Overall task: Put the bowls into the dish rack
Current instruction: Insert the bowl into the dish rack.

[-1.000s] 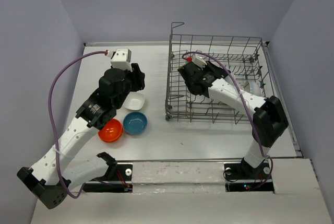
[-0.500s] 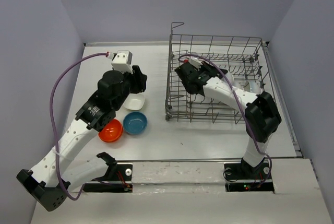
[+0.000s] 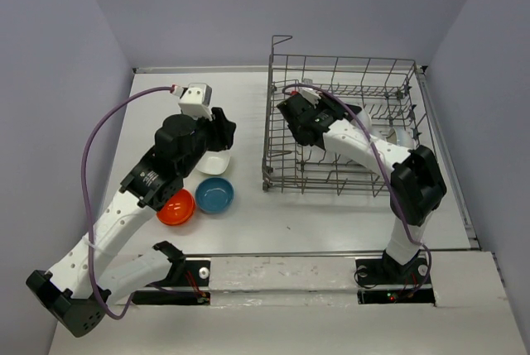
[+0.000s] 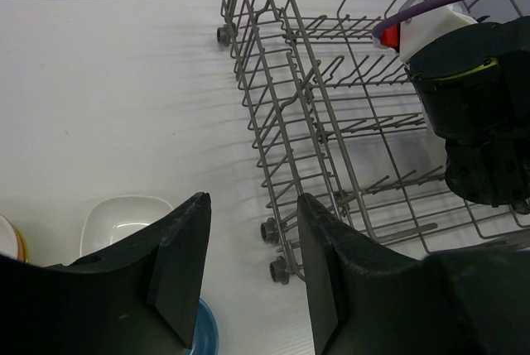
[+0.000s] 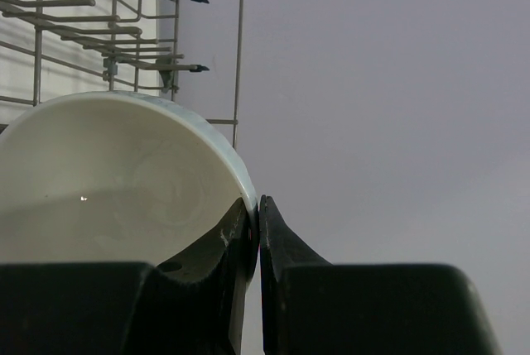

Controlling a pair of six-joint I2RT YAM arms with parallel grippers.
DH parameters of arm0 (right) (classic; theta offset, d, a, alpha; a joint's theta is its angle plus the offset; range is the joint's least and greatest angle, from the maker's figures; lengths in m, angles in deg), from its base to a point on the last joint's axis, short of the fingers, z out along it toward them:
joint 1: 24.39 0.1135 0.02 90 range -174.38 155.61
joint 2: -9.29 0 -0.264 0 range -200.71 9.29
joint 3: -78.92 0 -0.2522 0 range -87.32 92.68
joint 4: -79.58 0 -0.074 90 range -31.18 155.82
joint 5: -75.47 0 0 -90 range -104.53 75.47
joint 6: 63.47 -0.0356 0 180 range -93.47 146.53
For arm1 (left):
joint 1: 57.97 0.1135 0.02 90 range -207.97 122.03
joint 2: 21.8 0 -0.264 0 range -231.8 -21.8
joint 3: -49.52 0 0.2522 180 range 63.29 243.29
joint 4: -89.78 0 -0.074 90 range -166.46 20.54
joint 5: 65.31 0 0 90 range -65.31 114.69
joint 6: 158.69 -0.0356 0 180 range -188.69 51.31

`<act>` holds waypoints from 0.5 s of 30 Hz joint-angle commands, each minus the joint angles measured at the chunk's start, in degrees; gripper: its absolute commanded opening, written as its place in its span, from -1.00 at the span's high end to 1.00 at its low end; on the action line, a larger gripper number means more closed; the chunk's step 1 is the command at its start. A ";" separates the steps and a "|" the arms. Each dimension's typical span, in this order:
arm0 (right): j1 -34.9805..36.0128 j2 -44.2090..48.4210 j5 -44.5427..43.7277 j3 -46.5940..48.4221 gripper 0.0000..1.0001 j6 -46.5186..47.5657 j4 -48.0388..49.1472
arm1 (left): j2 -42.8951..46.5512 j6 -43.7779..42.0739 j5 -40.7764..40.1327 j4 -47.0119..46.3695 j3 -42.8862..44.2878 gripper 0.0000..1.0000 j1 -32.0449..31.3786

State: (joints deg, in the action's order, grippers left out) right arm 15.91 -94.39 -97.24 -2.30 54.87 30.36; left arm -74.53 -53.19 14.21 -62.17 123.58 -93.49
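Progress: early; by my judgement one bowl is being loaded and more than three wait on the bench (image 3: 315, 223).
Right gripper (image 5: 258, 210): jaws clamped on the rim of a round white bowl (image 5: 116, 181), held within the dish rack (image 3: 339, 177) and not yet released; tines show just beyond it.
Left gripper (image 4: 248, 231): jaws apart with nothing between them, above the bench bowls.
Squarish white bowl (image 4: 124, 221): on the bench, just below the left gripper's jaws.
Blue bowl (image 4: 204, 334): under those jaws, on the wrist side.
Orange-red bowl (image 3: 175, 207): touching or just beside the blue one, behind the jaws.
Pale shape (image 3: 398, 135): in the rack, part of the round white bowl held in the right gripper's jaws.
Count: at least five bowls, one rack.
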 commanded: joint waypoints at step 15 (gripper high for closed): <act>-3.03 7.27 -19.24 -4.50 0.99 1.28 0.92 | -2.11 0.49 3.36 -3.47 -1.14 -0.11 0.37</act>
State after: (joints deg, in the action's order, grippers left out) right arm 13.44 -89.29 -97.24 -6.59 54.82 30.53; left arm -76.41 -53.01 16.09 -63.42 121.92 -93.47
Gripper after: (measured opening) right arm 0.128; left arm 0.554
